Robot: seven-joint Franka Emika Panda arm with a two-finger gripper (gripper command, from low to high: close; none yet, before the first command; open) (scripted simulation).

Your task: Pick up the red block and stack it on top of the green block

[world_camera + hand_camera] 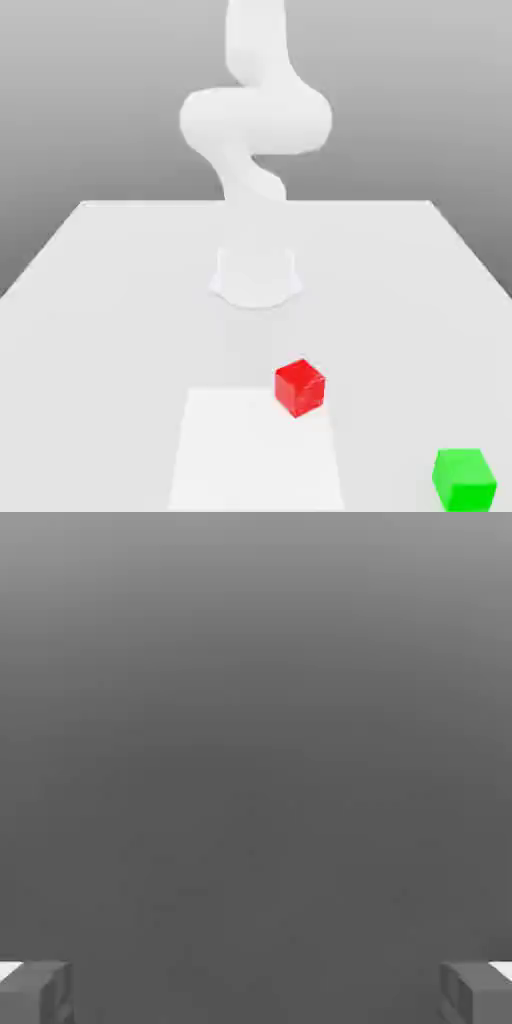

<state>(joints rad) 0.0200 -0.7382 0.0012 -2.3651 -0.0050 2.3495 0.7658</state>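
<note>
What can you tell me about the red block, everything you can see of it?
The red block is a small bright red cube with plain, smooth faces. It sits flat on the white table, turned so one corner faces the camera, overlapping a paler square patch's corner. Nothing touches it; the green block stands apart, toward the exterior view's right.

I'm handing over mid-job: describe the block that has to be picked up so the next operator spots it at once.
Start at the arm's round white base on the white table in the exterior view, then come toward the camera to the paler square patch. The red block sits at that patch's far corner on the exterior view's right. It is the only red cube; the green block lies apart, further right and nearer.
</note>
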